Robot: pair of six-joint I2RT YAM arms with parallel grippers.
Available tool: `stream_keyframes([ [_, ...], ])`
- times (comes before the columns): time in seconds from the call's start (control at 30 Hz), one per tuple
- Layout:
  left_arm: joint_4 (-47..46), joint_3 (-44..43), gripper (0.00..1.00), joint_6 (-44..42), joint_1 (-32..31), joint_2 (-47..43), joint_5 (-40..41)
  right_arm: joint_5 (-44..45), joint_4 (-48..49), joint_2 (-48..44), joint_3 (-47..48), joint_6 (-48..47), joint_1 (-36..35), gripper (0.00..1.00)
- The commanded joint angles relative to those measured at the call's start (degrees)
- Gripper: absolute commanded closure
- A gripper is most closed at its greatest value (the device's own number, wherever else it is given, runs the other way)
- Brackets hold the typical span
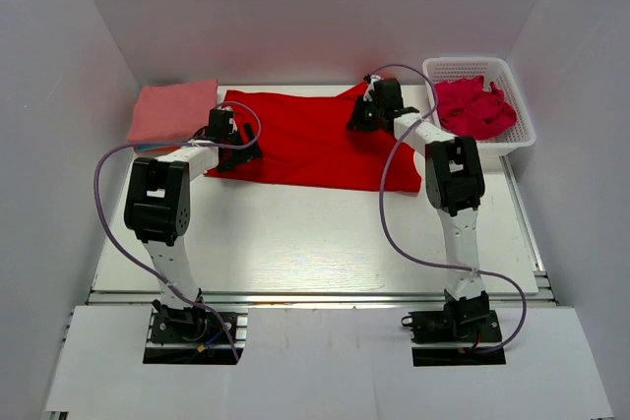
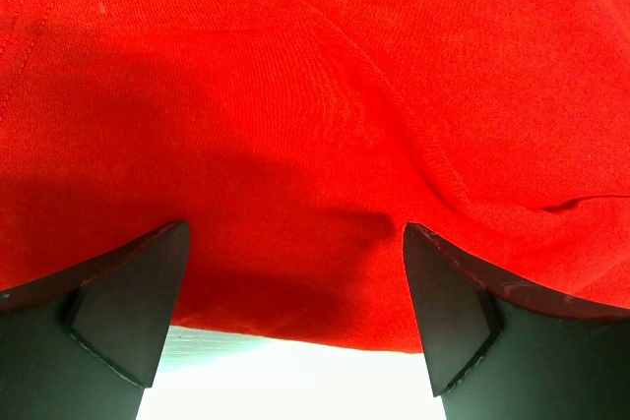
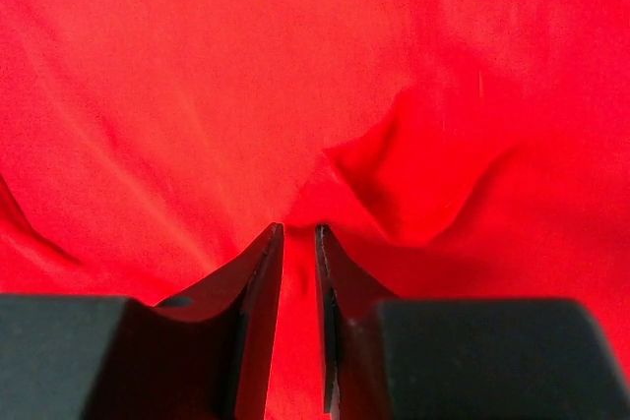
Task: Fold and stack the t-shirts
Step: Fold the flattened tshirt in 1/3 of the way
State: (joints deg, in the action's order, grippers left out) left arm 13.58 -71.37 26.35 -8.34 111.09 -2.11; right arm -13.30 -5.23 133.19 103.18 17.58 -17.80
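A bright red t-shirt (image 1: 315, 140) lies spread out at the back middle of the table. My left gripper (image 1: 236, 151) is at the shirt's left edge. In the left wrist view the gripper (image 2: 295, 287) is open wide, with the shirt's hem (image 2: 295, 331) lying between the fingers over the white table. My right gripper (image 1: 362, 117) is at the shirt's far right part. In the right wrist view the gripper (image 3: 298, 235) is nearly shut over the red cloth (image 3: 413, 184). A folded salmon-pink t-shirt (image 1: 172, 110) lies at the back left.
A white lattice basket (image 1: 517, 95) at the back right holds crumpled crimson-pink shirts (image 1: 474, 107). White walls close in the back and both sides. The bare white table (image 1: 315, 233) stretches from the shirt to the arm bases.
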Motion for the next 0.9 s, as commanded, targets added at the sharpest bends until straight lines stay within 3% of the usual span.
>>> stream_keyframes([
  [0.0,3.02,0.71,0.0,-0.51,0.08,-3.33,1.31,-1.37,2.52,5.65,8.6,0.61,-0.22,0.74],
  [0.13,4.43,0.18,0.0,-1.04,0.69,-3.94,2.54,-3.14,-0.3,11.83,19.32,1.31,-0.22,0.71],
  [0.23,5.14,0.18,0.0,-1.04,0.69,-4.65,3.69,-4.1,1.53,11.84,19.79,0.61,0.05,0.61],
  [0.27,5.75,0.18,0.0,-1.56,0.69,-5.17,3.69,-4.54,1.63,11.57,19.87,-0.52,0.05,0.44],
  [0.33,5.75,-0.34,0.0,-1.56,0.69,-5.71,4.22,-4.19,0.76,10.17,19.0,-1.67,0.05,0.25],
  [0.37,5.75,-0.34,0.0,-1.56,0.69,-6.32,4.22,-3.49,0.4,6.94,18.3,-2.72,0.05,0.1],
  [0.63,3.74,-1.39,0.0,-2.61,0.69,-10.28,6.06,3.62,9.27,-16.28,-10.31,-5.89,0.22,0.1],
  [0.87,2.59,-4.04,0.0,-2.62,0.69,-7.82,4.67,13.02,5.77,-27.44,-21.34,-4.05,0.49,0.1],
])
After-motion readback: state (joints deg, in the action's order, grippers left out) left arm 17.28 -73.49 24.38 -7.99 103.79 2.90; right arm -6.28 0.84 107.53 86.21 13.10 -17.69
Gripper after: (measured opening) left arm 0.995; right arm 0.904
